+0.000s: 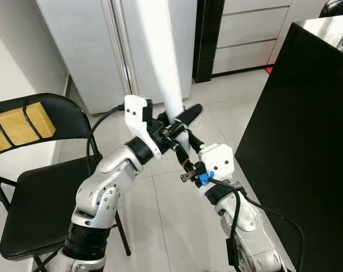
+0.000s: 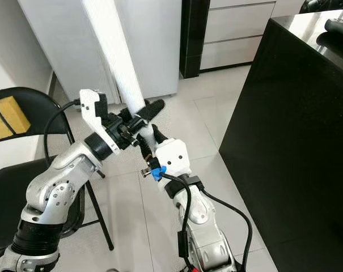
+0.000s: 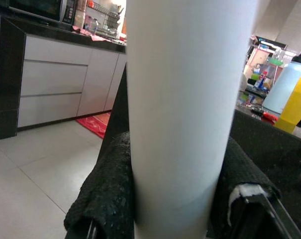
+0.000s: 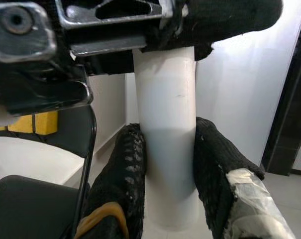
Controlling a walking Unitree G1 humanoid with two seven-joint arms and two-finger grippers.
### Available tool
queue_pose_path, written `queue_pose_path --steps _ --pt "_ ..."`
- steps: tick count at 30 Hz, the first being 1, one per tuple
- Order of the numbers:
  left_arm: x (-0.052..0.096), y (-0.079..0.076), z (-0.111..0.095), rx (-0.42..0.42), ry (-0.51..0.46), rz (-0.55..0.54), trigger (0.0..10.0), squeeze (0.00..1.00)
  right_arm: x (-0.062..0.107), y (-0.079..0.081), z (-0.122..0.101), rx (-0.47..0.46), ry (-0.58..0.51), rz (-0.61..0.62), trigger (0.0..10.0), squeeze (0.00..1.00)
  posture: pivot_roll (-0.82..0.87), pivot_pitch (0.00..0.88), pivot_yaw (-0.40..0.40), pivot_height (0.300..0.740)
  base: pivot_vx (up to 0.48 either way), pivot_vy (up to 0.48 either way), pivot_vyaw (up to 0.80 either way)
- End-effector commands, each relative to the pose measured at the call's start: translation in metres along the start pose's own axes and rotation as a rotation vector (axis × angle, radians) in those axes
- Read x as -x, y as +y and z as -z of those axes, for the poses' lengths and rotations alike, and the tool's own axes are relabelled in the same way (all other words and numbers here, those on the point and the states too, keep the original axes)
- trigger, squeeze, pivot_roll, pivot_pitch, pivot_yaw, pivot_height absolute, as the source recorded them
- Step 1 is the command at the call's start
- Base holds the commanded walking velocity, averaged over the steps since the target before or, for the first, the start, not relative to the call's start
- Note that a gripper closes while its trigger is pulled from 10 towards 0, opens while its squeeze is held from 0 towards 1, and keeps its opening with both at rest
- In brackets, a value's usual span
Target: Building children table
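Both grippers clamp the white table leg (image 1: 162, 62), held upright above the tiled floor: the left gripper (image 3: 177, 199) grasps it above, the right gripper (image 4: 170, 164) just beneath, pads pressing its sides.

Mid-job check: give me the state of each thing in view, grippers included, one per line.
White leg: held up off the floor, tilted, clamped near its lower end by both grippers.
Left gripper: shut on the leg, above the right one.
Right gripper: shut on the leg just below.
Folding chair: unfolded, seat bare.
Yellow sponge: strapped to the chair back.
Cabinet drawers: closed.
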State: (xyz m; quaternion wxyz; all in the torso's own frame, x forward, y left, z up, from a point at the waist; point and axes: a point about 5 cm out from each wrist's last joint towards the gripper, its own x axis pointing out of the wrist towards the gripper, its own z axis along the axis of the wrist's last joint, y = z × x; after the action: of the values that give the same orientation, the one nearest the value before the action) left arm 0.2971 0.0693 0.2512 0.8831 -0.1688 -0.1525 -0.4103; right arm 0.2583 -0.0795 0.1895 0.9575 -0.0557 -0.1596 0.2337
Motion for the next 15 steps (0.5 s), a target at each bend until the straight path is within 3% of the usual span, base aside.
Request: queue_pose_path --steps 1,11,12,15 --pt "-0.0024 -0.0068 0.0027 0.007 0.004 0.046 0.0 0.00 -0.0010 0.0073 -0.0025 -0.013 -0.007 -0.030 10.0 0.00 0.01 0.180 0.025 0.740 0.000 0.000 0.00" --pt "0.0003 -0.0018 0.0026 -0.050 0.010 0.014 0.0 0.00 -0.0031 0.0016 0.0023 0.075 0.023 0.008 10.0 0.00 0.02 0.166 0.029 0.740 0.000 0.000 0.00" --pt "0.0002 -0.0020 0.0036 -0.056 0.021 0.015 10.0 0.00 -0.0032 0.0009 0.0022 0.079 0.022 0.013 10.0 0.00 0.02 0.161 0.024 0.740 0.000 0.000 0.00" --pt "-0.0001 -0.0016 0.0044 -0.061 0.023 0.015 10.0 0.00 -0.0033 -0.0009 0.0001 0.110 0.005 0.027 10.0 0.02 0.02 0.159 0.026 0.740 0.000 0.000 0.00"
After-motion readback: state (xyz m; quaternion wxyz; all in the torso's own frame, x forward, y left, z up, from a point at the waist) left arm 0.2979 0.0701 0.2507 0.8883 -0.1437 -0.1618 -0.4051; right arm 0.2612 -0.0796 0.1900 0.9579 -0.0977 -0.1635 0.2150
